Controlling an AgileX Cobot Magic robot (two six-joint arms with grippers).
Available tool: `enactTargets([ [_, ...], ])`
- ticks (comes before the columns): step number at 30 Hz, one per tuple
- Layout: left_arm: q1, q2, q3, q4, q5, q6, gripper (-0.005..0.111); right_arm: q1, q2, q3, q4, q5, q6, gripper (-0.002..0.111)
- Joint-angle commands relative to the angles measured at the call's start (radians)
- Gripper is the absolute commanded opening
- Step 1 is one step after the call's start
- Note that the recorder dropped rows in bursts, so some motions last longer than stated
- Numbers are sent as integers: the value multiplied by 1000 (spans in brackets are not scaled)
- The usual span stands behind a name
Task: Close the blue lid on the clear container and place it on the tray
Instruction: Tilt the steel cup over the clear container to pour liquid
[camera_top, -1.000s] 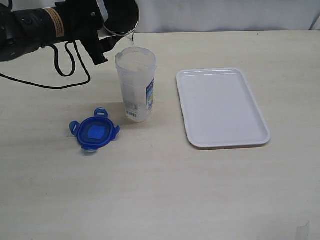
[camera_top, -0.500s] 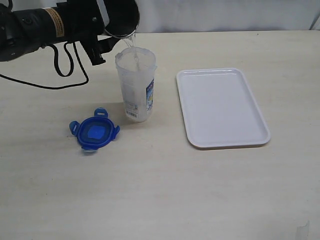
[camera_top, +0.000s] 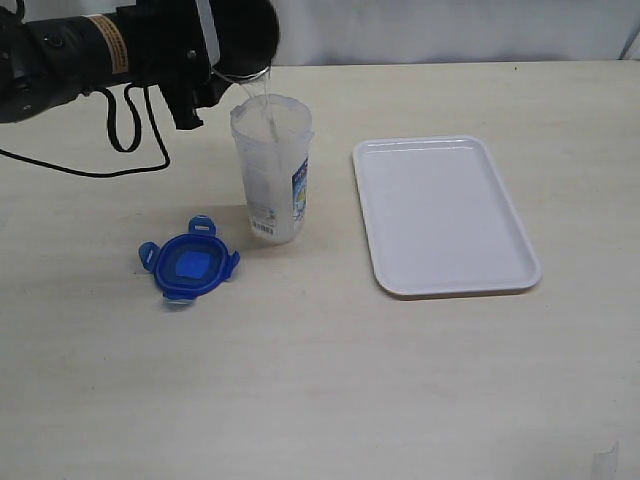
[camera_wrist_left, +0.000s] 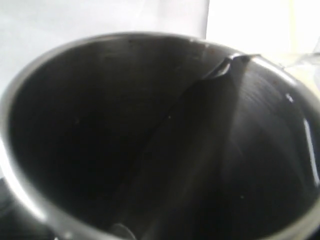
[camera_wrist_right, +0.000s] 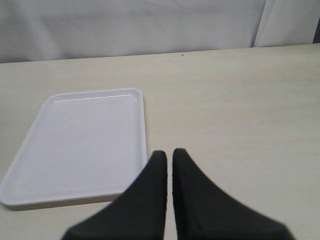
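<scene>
The left claw grips a grey metal cup, tipped over the clear container. A thin stream of water runs from the cup's lip into the container's open mouth. In the left wrist view the cup's dark inside fills the picture, so the fingers themselves are hidden and how secure the hold is can only be guessed. The container stands upright on the desk, just left of the tray. The blue lid lies flat on the desk in front of it with its flaps spread, apart from it. The right claw is closed and empty, held up well back from the tray.

The main risks come from the water. The cup's lip sits close to the container's rim, so a nudge could tip the tall cylinder or send the stream over its side. A wet wall may slip in a grasp. Once filled, the container will slosh if carried fast, and a lid pressed on crooked may not latch.
</scene>
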Motion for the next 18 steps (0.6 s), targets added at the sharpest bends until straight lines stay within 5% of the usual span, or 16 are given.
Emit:
enactTargets([
  [1,-3,-17,-18,-30,-68,44,0,-4,-1,2,-9,-3,-8,4],
  [18,-3,-17,-18,-31,-70,24,0,-4,-1,2,-9,-3,-8,4],
])
